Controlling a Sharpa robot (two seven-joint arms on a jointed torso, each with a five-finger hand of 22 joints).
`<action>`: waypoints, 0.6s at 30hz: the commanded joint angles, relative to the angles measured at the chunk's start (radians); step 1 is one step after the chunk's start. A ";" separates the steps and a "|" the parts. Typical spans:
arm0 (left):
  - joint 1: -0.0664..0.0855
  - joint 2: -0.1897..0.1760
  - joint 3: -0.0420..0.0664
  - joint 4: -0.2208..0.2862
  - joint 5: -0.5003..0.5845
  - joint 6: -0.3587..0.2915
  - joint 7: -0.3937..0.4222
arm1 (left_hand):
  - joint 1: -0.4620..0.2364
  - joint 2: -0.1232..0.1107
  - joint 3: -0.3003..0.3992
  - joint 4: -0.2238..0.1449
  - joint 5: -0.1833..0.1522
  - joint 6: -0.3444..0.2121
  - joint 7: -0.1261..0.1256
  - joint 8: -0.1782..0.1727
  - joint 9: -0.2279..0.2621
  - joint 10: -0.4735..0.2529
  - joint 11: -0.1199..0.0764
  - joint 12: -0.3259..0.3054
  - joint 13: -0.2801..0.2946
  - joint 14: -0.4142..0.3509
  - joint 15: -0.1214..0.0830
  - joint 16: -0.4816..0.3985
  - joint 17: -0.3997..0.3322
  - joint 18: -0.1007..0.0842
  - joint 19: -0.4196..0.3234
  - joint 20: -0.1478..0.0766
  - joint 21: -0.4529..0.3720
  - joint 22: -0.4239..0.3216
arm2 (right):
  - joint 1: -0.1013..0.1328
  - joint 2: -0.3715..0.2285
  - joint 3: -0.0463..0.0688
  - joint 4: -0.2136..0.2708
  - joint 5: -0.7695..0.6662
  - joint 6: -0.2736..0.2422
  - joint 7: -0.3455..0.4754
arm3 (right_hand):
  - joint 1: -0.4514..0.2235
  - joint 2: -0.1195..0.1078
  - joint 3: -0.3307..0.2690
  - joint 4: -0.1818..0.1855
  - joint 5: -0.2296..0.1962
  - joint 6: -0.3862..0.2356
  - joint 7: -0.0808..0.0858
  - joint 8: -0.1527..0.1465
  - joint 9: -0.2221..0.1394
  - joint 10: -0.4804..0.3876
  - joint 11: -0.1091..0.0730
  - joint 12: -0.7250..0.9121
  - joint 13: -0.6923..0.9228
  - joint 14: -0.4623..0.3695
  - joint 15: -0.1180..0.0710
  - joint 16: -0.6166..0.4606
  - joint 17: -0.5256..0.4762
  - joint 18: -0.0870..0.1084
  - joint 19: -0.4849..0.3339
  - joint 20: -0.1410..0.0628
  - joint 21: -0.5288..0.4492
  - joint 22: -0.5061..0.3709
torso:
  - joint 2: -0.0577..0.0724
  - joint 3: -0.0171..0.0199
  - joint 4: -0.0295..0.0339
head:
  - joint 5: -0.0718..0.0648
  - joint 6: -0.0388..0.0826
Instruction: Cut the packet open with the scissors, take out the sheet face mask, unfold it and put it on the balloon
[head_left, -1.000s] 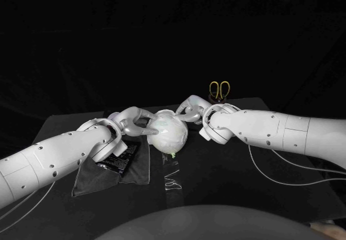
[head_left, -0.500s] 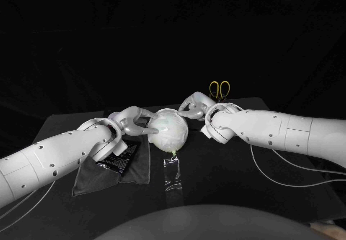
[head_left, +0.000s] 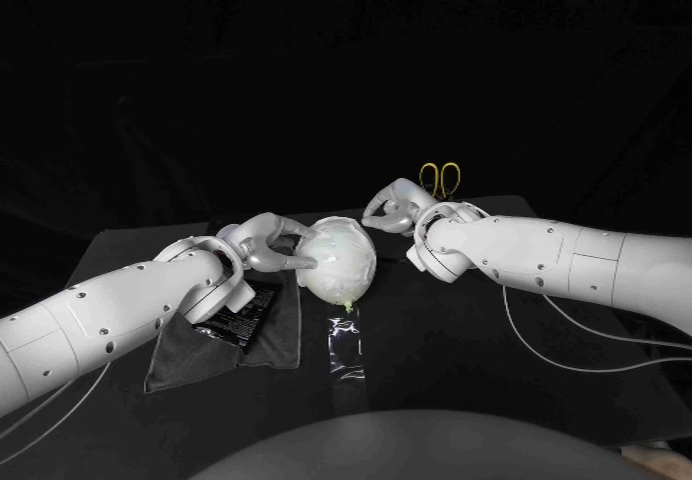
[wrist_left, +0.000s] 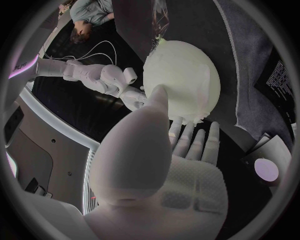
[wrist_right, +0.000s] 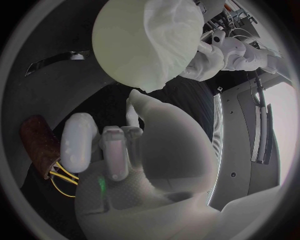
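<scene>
While the left hand (head_left: 270, 247) lies against the balloon (head_left: 336, 275) at its 9 o'clock side, its fingers (wrist_left: 189, 138) are apart and the thumb and fingertips rest on the skin. This reads as a bracing touch, not a grasp. The right hand (head_left: 391, 208) sits just off the balloon at 1 o'clock, with its fingers curled in on nothing.

The sheet face mask (wrist_right: 173, 36) is already out of its packet and draped over the balloon. It shows as a wrinkled white layer over the upper side. The step in hand is judged to be seating and smoothing.

Procedure:
- Keep the left hand's touch light and steady, so that the balloon does not roll or tip away.
- Bring the right hand back in from 1 o'clock and stroke outward from the middle of the sheet toward its edge.
- Press with flat fingertips. A sharp poke could dent the balloon or drag the wet sheet off.

At 6 o'clock from the balloon, a shiny clear strip (head_left: 343, 352) lies on the black table (head_left: 476, 340). At 8 o'clock, the black packet (head_left: 241, 312) rests on a dark cloth (head_left: 195, 360). The scissors (head_left: 440, 180), with yellow handles, lie at 1 o'clock beyond the right hand, near the far edge. Beyond the table, the room is dark.
</scene>
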 joint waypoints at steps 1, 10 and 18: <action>-0.002 0.002 -0.001 0.003 0.002 0.018 -0.001 | 0.003 0.009 0.007 0.001 0.002 0.006 0.030 0.002 0.001 -0.006 0.001 -0.003 -0.001 0.004 -0.003 -0.006 0.002 -0.014 0.002 0.002 0.005 -0.001 | 0.002 0.007 0.001 -0.014 -0.024 0.031 -0.007 | -0.002 0.009 0.008 0.000 0.007 0.016 -0.009 0.003 0.019 0.104 -0.008 0.005 0.263 0.104 -0.009 0.003 0.263 0.001 0.001 -0.005 0.001 0.183 | 0.000 0.0000 0.0007 | 0.001 0.000; -0.002 0.001 -0.001 0.003 0.002 0.018 -0.001 | 0.003 0.009 0.007 0.001 0.002 0.006 0.030 0.002 0.001 -0.006 0.001 -0.003 -0.001 0.004 -0.003 -0.006 0.002 -0.014 0.002 0.002 0.005 -0.001 | 0.007 0.013 0.001 -0.037 -0.024 0.050 -0.002 | -0.002 0.009 0.011 -0.003 0.007 0.014 -0.009 0.005 0.021 0.104 -0.008 0.005 0.263 0.104 -0.009 0.003 0.263 0.002 -0.001 -0.005 -0.005 0.181 | 0.000 0.0004 0.0009 | 0.003 0.000; -0.002 0.000 -0.001 0.004 0.002 0.018 -0.001 | 0.003 0.009 0.007 0.001 0.002 0.006 0.030 0.002 0.001 -0.006 0.001 -0.003 -0.001 0.004 -0.003 -0.006 0.002 -0.014 0.002 0.002 0.005 -0.001 | 0.011 -0.014 0.001 0.011 0.048 0.114 0.031 | -0.172 -0.024 -0.057 0.109 0.007 -0.123 0.059 -0.086 -0.013 0.084 0.052 -0.030 0.241 0.104 0.039 0.003 0.263 0.011 -0.034 0.022 -0.084 0.162 | 0.000 -0.0002 -0.0010 | 0.002 0.000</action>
